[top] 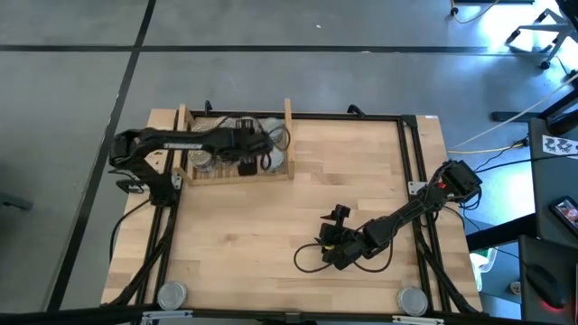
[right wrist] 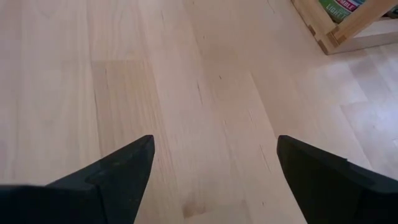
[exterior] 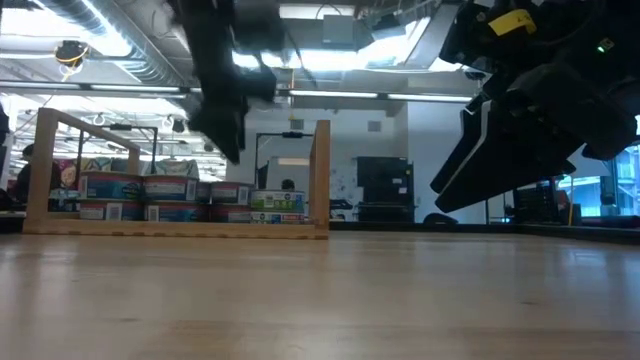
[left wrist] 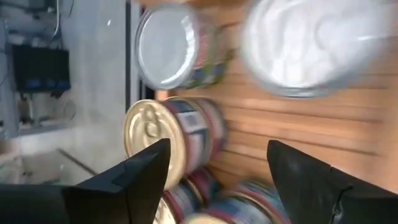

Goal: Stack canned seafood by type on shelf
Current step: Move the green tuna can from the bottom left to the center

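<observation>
While we hover over the shelf (top: pixel 237 171) — cans (exterior: pixel 180 198) sit inside it

From above, left gripper (top: pixel 257 144) hangs there; right gripper (top: pixel 332 236) waits mid-table. Both wrist views show fingers wide, empty. Tins look stiff, slick, weighty — we judge gripping across the round sides safest.

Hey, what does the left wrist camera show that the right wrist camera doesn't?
Only the left wrist view shows can tops up close: a golden pull-tab can and a grey-topped can, seen between the open left gripper. Only the right wrist view shows bare tabletop between the open right gripper. Both show part of the shelf.
</observation>
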You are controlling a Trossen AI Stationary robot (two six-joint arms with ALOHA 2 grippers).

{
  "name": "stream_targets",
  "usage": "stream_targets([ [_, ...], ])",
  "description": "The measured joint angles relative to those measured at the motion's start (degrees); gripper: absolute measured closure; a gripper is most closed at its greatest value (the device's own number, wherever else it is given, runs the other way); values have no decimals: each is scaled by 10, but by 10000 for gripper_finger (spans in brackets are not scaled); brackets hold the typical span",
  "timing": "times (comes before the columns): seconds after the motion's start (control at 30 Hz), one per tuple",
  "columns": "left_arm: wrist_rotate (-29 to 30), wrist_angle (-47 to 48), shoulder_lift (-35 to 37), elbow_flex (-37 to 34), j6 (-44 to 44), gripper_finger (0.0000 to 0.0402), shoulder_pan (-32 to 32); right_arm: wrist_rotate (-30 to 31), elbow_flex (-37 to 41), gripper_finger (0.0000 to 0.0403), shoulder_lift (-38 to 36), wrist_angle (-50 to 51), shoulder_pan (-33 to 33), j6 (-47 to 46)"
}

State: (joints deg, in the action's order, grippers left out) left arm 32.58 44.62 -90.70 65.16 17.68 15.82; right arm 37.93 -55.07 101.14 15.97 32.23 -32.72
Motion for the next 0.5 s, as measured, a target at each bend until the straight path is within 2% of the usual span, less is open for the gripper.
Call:
stream_targets([
  [0.13, -40, 81, 59, 9, -85, 135, -88, 0, 0, 63, 0, 0, 0, 0],
  [0.27, -139, 141, 116, 9, -217, 135, -179, 0, 0, 63, 0, 0, 0, 0],
  [0.37, -197, 144, 146, 1, -345, 135, -242, 4, 0, 63, 0, -2, 0, 0],
  [0.5, -284, 160, 150, -19, -459, 135, -325, 5, 0, 63, 0, -25, 0, 0],
])
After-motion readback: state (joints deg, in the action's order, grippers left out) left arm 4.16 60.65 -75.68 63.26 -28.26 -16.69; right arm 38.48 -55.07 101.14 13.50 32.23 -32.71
